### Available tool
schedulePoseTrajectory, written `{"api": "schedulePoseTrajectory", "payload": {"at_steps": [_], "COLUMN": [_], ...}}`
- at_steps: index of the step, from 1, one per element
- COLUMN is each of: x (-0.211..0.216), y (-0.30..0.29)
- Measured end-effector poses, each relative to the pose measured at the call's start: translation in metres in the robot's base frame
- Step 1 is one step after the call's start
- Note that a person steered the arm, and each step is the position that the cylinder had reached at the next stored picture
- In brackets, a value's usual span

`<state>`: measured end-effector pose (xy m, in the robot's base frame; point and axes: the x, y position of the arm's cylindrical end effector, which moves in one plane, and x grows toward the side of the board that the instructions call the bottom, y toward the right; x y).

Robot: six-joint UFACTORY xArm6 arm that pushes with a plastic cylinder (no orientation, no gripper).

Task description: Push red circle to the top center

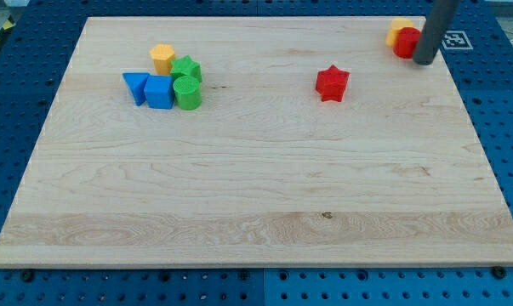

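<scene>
a pale wooden board [256, 195] is seen lying on a blue pegboard table [18, 93]. the red circle [404, 42] is found near the board's top right corner, well to the view's right of the top centre. a yellow block [398, 28], whose shape cannot be made out, is pressed against it on its upper left side. the dark rod [435, 30] is seen coming down from the view's top edge, and my tip [424, 62] is set on the board just at the red circle's right side, touching it or very nearly so; which of the two cannot be told. no pincer is carried by this arm, so nothing is clenched or grasped, only the bare rod end is shown.

a red star [332, 83] is placed alone, right of the board's middle and well apart from the red circle. far over at the view's left a tight cluster is gathered: a yellow hexagon [162, 58] at its top, a green block [187, 69] just beside that, a green cylinder [187, 93] below, a blue cube [159, 92] touching the cylinder, and a blue block [136, 86] at the cluster's left end. a black and white marker tag [454, 39] is seen just behind the rod at the table's top right
</scene>
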<state>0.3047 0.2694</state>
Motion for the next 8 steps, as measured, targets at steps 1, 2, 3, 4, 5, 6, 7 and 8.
{"api": "schedulePoseTrajectory", "payload": {"at_steps": [1, 2, 3, 4, 5, 6, 7, 8], "x": [0.000, -0.013, -0.030, -0.030, -0.030, -0.030, -0.030, -0.030], "y": [0.014, 0.014, 0.014, 0.008, -0.005, -0.017, -0.035, -0.073]}}
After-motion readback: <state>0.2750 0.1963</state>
